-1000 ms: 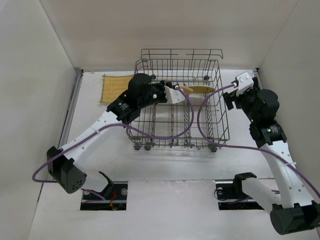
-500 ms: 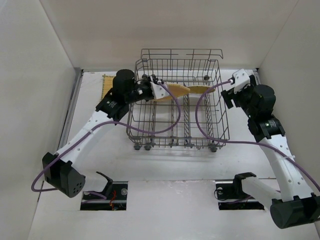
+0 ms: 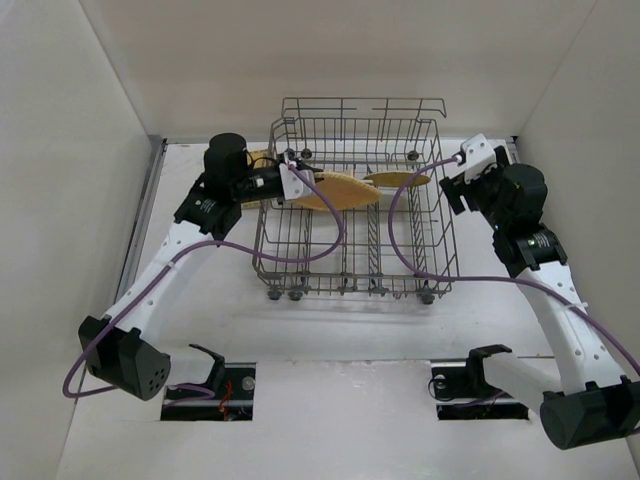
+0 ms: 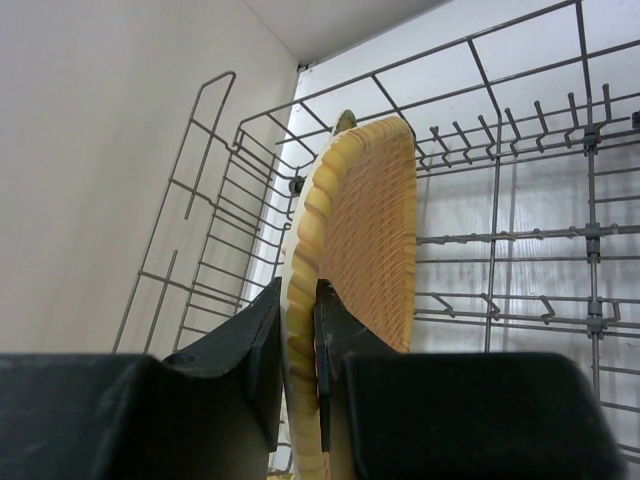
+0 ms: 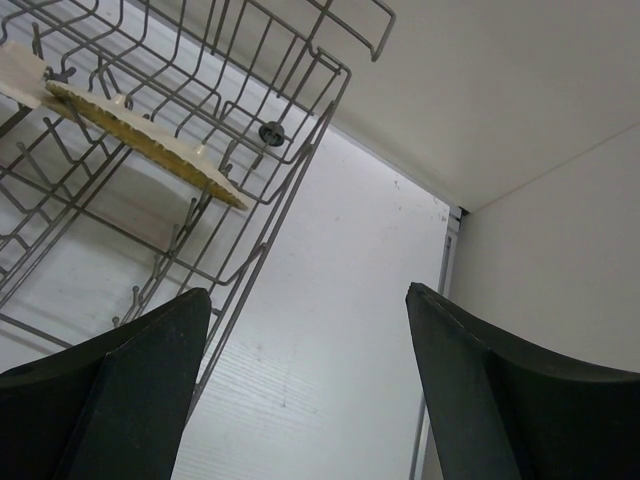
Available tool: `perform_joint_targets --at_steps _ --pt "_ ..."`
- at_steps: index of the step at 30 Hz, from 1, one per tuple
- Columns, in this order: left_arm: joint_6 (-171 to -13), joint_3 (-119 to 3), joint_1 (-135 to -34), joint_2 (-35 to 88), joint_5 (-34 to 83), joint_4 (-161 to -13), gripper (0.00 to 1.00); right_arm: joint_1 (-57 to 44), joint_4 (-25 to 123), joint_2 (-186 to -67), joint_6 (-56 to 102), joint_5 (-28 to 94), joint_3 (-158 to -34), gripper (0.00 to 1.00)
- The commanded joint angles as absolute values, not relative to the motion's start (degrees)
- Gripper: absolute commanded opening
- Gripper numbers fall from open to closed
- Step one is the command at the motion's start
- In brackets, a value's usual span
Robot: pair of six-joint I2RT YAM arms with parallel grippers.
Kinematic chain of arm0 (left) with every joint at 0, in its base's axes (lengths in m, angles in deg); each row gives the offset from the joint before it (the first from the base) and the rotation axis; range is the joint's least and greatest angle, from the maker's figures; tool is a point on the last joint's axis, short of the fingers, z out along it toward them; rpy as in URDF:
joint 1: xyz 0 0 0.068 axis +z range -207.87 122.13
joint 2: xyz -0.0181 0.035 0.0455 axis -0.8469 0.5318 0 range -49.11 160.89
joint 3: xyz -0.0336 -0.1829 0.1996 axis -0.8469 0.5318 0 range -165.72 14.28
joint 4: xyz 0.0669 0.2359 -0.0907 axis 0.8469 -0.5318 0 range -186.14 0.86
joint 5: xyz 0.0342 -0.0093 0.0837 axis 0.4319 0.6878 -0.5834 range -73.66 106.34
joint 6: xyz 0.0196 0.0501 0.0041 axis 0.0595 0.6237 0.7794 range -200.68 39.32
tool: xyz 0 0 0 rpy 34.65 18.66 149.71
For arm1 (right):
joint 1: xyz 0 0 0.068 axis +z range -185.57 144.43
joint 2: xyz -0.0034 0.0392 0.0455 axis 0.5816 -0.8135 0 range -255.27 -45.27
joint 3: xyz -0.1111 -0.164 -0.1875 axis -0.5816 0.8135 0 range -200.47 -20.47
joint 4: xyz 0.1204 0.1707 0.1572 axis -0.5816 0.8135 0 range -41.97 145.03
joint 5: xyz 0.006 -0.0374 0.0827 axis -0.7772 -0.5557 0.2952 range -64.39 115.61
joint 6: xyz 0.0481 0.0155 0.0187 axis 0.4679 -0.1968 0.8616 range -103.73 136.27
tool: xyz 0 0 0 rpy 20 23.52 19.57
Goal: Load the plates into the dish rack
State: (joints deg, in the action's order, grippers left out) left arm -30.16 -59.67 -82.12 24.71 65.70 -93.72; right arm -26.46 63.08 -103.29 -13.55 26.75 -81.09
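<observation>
Bamboo plate (image 4: 370, 230) clamped edge-on in the left pincer (image 4: 298, 320), at the dish rack (image 4: 500, 240) rear — second plate (image 5: 140, 125) just beside; right pincer (image 5: 300, 330) spread wide, empty.

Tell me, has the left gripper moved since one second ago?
Yes. In the top view the left gripper, shut on a plate, has shifted left, from the middle of the dish rack towards its left wall.

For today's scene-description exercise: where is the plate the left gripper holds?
In the top view, the plate sits edge-on in the left gripper, over the back-left part of the dish rack, left of a second plate.
</observation>
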Motion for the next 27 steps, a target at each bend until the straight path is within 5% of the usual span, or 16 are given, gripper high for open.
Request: perform_joint_targets --at_steps 1,27 --pt "-28.74 -63.77 -81.56 24.72 70.92 -87.82 0.01 -25.94 62.18 -103.28 -13.87 25.96 -84.01 0.85" --pt "-23.55 -59.11 -79.63 31.31 72.15 -77.98 0.01 -25.94 62.36 -107.23 -14.66 26.75 -86.12 0.84"
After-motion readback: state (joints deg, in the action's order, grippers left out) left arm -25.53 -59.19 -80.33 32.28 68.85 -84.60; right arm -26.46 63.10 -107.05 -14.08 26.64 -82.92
